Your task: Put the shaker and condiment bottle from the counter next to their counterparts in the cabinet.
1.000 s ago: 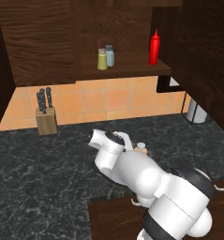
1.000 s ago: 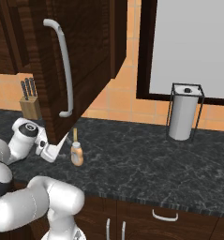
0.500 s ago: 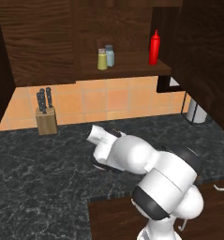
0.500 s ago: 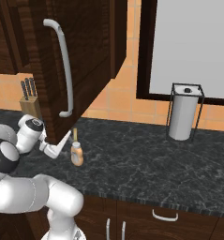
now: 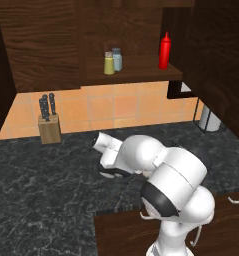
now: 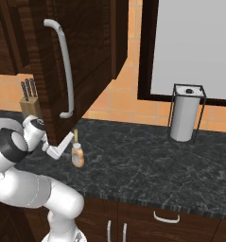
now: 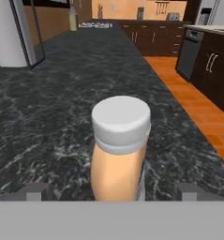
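Note:
The squat pale orange condiment bottle (image 7: 118, 154) with its light grey cap stands upright on the black veined counter (image 7: 52, 93). In the right base view the bottle (image 6: 77, 155) is just below the open cabinet door (image 6: 88, 56). My gripper (image 7: 112, 192) is open, level with the bottle, one fingertip (image 7: 36, 191) on each side and apart from it. The gripper (image 6: 72, 149) reaches the bottle from the left. In the cabinet (image 5: 136, 74) the yellow-green shaker (image 5: 109, 63) stands beside the blue-grey shaker (image 5: 117, 59); the red squeeze bottle (image 5: 164, 50) stands further right.
A knife block (image 5: 48, 123) stands at the back left of the counter. A paper towel holder (image 6: 185, 113) stands at the back right. The cabinet door's handle (image 6: 65, 71) hangs above the hand. My arm's bulk (image 5: 161, 170) covers the counter's middle in the left base view.
The arm's elbow has swung up and over. The hand has edged a little closer to the condiment bottle, which stays in place.

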